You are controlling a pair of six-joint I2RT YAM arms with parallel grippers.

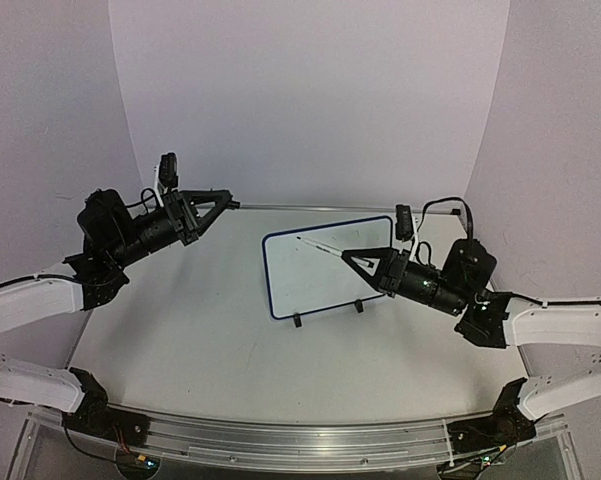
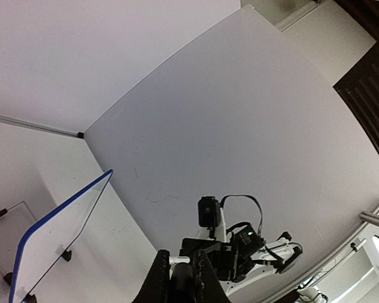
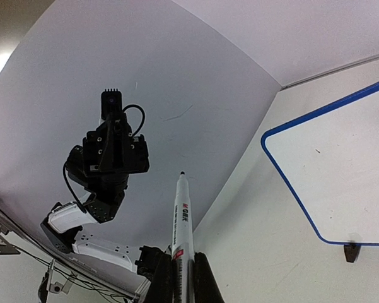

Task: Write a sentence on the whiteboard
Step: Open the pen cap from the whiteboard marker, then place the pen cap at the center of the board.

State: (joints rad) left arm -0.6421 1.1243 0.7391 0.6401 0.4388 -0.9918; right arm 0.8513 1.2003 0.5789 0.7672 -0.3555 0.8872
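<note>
Two arms hang above the surface (image 1: 200, 335). The right gripper (image 1: 346, 256) is clamped on a black-and-white marker pen (image 1: 318, 245) whose tip sits over the upper left part of the whiteboard (image 1: 325, 275), which stands propped on its feet mid-surface. The left gripper (image 1: 228, 203) hovers well off to the left, jaws closed on the marker's black cap. A few tiny dark specks (image 3: 316, 150) mark the board's face, too small to read.

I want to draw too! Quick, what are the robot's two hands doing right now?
Left gripper: closed on the marker's cap.
Right gripper: closed on the marker.
</note>
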